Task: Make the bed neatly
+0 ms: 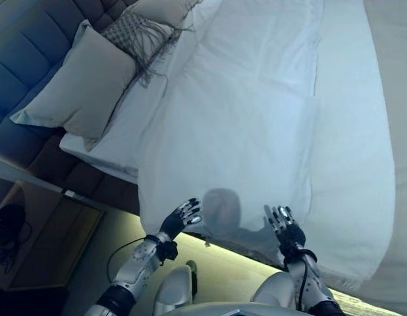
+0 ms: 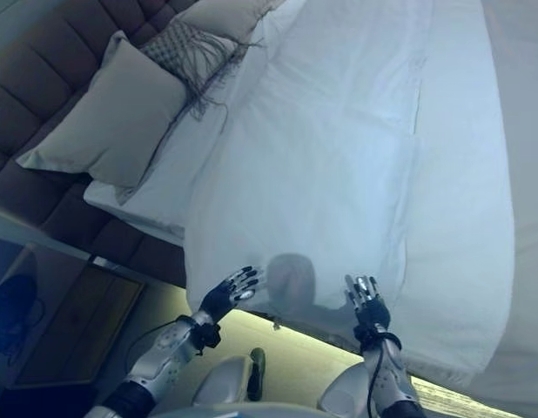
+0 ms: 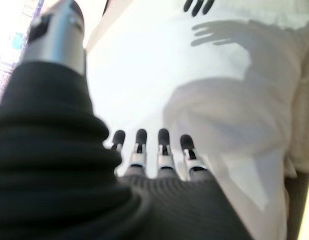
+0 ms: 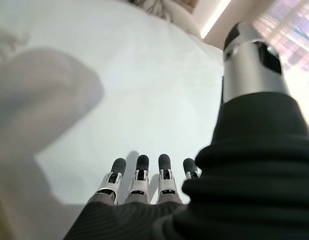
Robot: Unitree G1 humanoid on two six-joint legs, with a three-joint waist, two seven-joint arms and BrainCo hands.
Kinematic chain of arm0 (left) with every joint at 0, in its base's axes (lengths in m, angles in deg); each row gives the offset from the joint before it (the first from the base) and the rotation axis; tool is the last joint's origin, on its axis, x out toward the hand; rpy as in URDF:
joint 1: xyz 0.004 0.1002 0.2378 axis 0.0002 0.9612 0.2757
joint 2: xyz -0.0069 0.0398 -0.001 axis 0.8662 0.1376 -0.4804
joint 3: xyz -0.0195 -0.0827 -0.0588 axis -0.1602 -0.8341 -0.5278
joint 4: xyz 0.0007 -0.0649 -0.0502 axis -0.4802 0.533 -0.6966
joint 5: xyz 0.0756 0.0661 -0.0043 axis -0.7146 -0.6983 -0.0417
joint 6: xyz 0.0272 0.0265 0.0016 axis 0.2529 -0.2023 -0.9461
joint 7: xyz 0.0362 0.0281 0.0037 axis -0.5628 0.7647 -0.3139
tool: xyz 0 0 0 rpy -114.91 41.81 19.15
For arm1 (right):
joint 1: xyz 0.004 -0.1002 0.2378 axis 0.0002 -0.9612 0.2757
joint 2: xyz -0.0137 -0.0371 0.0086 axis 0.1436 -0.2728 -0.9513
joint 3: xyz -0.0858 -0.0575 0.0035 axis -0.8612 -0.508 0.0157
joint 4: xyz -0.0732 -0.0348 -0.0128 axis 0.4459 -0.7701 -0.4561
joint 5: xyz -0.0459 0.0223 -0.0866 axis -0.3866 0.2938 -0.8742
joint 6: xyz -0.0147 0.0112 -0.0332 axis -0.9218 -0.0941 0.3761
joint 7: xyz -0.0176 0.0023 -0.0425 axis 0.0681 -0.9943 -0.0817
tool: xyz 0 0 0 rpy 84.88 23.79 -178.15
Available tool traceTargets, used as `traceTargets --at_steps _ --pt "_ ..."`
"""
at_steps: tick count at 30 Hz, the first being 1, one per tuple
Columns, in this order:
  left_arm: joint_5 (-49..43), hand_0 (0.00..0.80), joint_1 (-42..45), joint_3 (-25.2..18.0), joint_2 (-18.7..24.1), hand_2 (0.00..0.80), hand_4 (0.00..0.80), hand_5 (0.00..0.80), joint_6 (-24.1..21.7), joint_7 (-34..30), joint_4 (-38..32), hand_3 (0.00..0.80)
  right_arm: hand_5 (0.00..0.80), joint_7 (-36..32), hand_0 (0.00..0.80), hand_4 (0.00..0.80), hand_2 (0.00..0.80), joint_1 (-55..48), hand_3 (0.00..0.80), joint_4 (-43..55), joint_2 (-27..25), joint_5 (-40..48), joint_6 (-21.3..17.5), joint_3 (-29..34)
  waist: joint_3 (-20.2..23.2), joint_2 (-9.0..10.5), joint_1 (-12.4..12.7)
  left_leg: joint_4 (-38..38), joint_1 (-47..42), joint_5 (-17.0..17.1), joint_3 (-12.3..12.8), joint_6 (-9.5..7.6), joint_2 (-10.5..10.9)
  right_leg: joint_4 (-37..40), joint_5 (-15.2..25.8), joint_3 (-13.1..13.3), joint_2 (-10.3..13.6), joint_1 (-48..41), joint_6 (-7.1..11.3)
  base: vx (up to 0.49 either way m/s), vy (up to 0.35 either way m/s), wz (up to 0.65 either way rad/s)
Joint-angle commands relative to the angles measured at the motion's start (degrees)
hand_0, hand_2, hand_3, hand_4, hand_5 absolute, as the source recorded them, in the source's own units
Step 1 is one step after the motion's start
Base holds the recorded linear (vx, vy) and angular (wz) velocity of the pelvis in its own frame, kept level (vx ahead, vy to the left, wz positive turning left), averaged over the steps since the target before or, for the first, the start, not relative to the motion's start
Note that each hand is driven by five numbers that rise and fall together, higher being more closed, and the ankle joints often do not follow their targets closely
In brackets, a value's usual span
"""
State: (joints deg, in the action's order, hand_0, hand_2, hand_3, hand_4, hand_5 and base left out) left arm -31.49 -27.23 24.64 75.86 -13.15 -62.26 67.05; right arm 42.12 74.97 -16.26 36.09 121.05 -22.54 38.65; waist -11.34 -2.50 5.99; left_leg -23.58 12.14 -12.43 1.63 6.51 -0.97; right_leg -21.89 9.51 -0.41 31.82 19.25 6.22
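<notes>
A white duvet [image 1: 256,118] lies spread over the bed, with its near edge hanging down the bed's side. My left hand [image 1: 179,220] is open with straight fingers at that near edge; its fingers [image 3: 163,145] point at the white cloth. My right hand [image 1: 284,228] is open too, further right along the same edge, with its fingers [image 4: 139,172] straight over the cloth. Neither hand holds anything. A large pale pillow [image 1: 78,82] leans against the headboard at the left. A patterned fringed cushion [image 1: 134,33] and another pale pillow [image 1: 161,8] lie beyond it.
A dark padded headboard [image 1: 19,46] runs along the left. A wooden bedside table [image 1: 49,240] stands at the lower left with a dark object [image 1: 7,224] on it. A lit strip [image 1: 236,253] runs under the bed's edge. A pale band [image 1: 398,66] of the bed's covering lies at the right.
</notes>
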Motion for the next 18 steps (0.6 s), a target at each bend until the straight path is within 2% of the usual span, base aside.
traceTargets --at_steps 1,3,4,6,7,8,9,11,15,16,18 --pt "-5.21 0.000 2.63 -3.16 3.64 0.000 0.000 0.000 -6.08 1.62 -8.81 0.000 0.000 -5.05 0.000 0.000 0.000 1.52 0.000 2.72 -0.95 4.64 0.71 0.88 0.26 -0.54 1.74 8.30 -0.60 8.61 -4.58 -3.74 -4.12 -6.36 7.62 4.17 -2.73 3.09 7.64 -0.048 0.321 -0.56" --pt "-7.70 0.000 2.55 -3.03 3.88 0.000 0.000 0.000 -8.45 3.96 -7.37 0.000 0.000 -5.29 0.000 0.000 0.000 2.74 0.000 1.94 -0.60 3.51 1.51 0.42 0.66 0.01 2.61 8.94 -0.41 9.27 -3.65 -4.72 -3.03 -8.03 5.12 0.57 -4.73 2.87 7.07 -0.003 0.248 -0.27" --pt "-10.36 0.000 2.13 -2.95 4.17 0.000 0.000 0.000 -9.82 6.52 -6.96 0.000 0.000 -5.84 0.000 0.000 0.000 3.48 0.000 1.34 -0.64 2.79 1.72 -0.06 0.68 0.29 2.99 9.68 -0.56 9.97 -2.89 -5.30 -2.57 -9.00 3.58 -2.50 -5.98 2.68 6.60 0.006 0.187 -0.19" --pt "-16.08 0.000 1.00 -2.42 4.71 0.000 0.000 0.000 -12.37 12.11 -5.54 0.000 0.000 -6.05 0.000 0.000 0.000 4.53 0.000 0.37 -1.02 2.13 1.64 -0.91 0.49 0.69 2.96 10.59 -0.52 11.03 -2.50 -5.97 -1.96 -8.49 1.34 -5.50 -8.56 2.45 5.66 0.005 0.083 -0.28" --pt "-20.31 0.000 -0.06 -2.41 5.16 0.000 0.000 0.000 -13.66 16.39 -4.29 0.000 0.000 -5.47 0.000 0.000 0.000 4.79 0.000 0.10 -1.12 1.36 1.52 -1.52 0.36 1.02 2.85 11.11 -0.47 11.64 -2.29 -6.13 -1.57 -7.19 -0.01 -7.15 -9.95 1.97 5.24 0.020 -0.016 -0.26" --pt "-24.82 0.000 -1.34 -2.30 5.52 0.000 0.000 0.000 -14.88 20.94 -2.77 0.000 0.000 -5.22 0.000 0.000 0.000 5.23 0.000 -0.58 -1.49 0.99 1.37 -2.14 0.20 1.67 2.73 11.25 -0.42 12.07 -2.16 -5.86 -1.25 -2.53 -1.89 -8.99 -11.15 0.30 4.59 0.030 -0.067 -0.19" --pt "-28.22 0.000 -2.50 -2.33 5.56 0.000 0.000 0.000 -14.99 24.81 -1.62 0.000 0.000 -5.10 0.000 0.000 0.000 5.57 0.000 -1.27 -1.88 0.75 1.39 -2.51 0.07 1.94 2.36 11.33 -0.50 12.27 -2.44 -5.52 -1.29 1.80 -2.90 -9.70 -12.32 -1.54 4.09 0.058 -0.080 -0.22" --pt "-36.23 0.000 -4.77 -3.73 5.44 0.000 0.000 0.000 -13.06 34.38 1.19 0.000 0.000 -4.11 0.000 0.000 0.000 5.69 0.000 -2.19 -2.92 -0.62 1.91 -3.20 -0.42 2.03 1.78 12.08 -1.60 12.54 -2.31 -4.79 -2.04 2.39 -3.31 -10.31 -12.59 -2.28 4.56 0.078 -0.021 -0.38" --pt "-51.26 0.000 -5.98 -4.36 6.10 0.000 0.000 0.000 -8.31 44.01 1.85 0.000 0.000 -4.14 0.000 0.000 0.000 4.70 0.000 -1.54 -4.09 -1.29 2.50 -3.16 -1.71 2.65 0.64 8.29 -1.17 10.53 -2.62 -3.64 -2.52 4.53 -3.77 -9.18 -13.40 -2.70 4.67 0.090 0.031 -0.39" --pt "-54.50 0.000 -6.03 -4.40 6.04 0.000 0.000 0.000 -7.49 46.20 2.62 0.000 0.000 -4.18 0.000 0.000 0.000 4.68 0.000 -1.71 -4.84 -0.51 2.58 -3.40 -2.23 2.54 0.42 9.08 -1.42 11.07 -3.07 -3.44 -3.23 3.86 -3.69 -8.88 -13.32 -1.88 5.00 0.075 0.170 -0.26" --pt "-63.84 0.000 -8.63 -3.35 6.71 0.000 0.000 0.000 -5.24 51.28 3.72 0.000 0.000 -5.32 0.000 0.000 0.000 5.48 0.000 -0.92 -6.10 2.45 1.97 -3.75 -3.79 2.04 -0.75 12.07 -1.34 12.63 -2.33 -2.86 -4.33 3.72 -3.41 -8.49 -13.21 0.43 5.61 -0.132 0.200 -0.25"
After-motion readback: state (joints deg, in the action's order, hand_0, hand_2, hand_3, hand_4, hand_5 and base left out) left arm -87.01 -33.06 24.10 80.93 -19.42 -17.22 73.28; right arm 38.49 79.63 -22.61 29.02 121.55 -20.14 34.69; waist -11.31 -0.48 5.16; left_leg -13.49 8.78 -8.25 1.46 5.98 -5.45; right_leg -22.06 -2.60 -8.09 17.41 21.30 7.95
